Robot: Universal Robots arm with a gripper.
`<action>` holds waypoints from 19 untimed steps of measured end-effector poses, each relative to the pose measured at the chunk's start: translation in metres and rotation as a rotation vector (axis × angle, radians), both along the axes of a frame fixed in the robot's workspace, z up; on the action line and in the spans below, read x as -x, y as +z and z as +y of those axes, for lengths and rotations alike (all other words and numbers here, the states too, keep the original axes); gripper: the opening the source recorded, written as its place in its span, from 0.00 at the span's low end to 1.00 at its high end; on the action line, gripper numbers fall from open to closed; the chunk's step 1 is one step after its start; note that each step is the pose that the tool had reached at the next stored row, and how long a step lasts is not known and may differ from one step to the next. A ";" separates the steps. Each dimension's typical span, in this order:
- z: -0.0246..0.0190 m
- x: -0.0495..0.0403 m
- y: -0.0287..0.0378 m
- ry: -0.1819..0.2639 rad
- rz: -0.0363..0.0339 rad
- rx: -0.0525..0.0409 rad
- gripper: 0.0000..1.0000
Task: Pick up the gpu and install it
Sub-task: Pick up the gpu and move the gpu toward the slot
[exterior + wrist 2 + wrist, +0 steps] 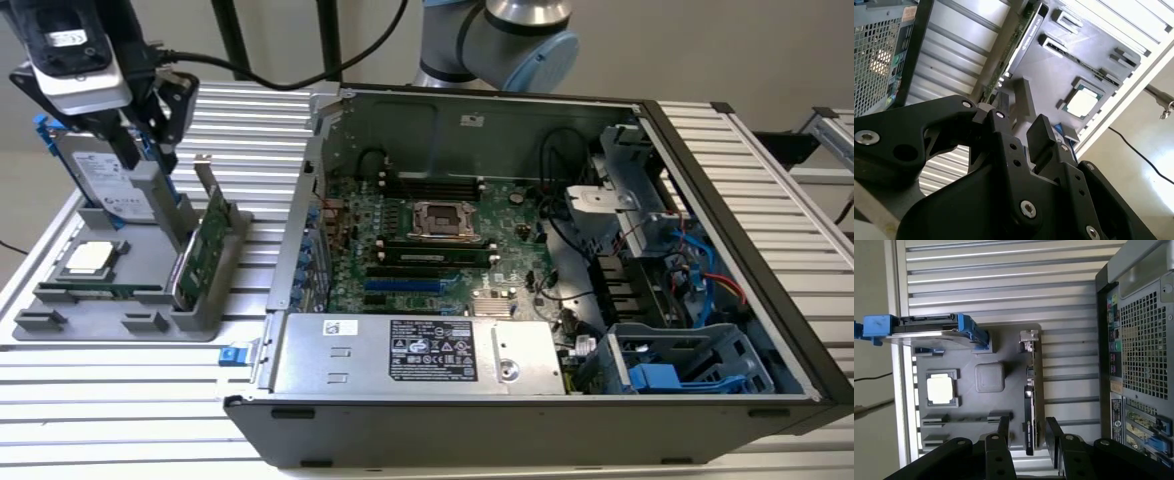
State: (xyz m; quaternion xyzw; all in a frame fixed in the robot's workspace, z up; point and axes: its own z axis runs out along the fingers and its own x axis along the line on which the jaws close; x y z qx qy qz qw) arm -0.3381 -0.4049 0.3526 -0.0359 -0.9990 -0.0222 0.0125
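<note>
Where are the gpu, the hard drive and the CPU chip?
gpu (211,245): exterior view, green board.
hard drive (110,190): exterior view, labelled face.
CPU chip (87,258): exterior view, silver lid.

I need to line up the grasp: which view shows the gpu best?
The first wrist view: the gpu shows edge-on along its whole length, upright in the holder, one end framed by the open gripper. The exterior view shows its green face. The second wrist view shows part of its edge beyond the gripper.

You're looking at one gpu (199,258), one hard drive (114,180), one CPU chip (87,258), one grey holder tray (94,327) and one open computer case (534,428).
</note>
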 end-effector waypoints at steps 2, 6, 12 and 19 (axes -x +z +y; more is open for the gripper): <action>-0.0001 -0.0001 -0.0010 0.000 0.0002 0.0000 1.00; -0.0007 -0.0006 -0.0027 0.000 0.0009 0.0001 1.00; -0.0015 -0.0014 -0.0054 0.000 0.0022 0.0000 1.00; -0.0025 -0.0022 -0.0090 0.000 0.0043 0.0000 1.00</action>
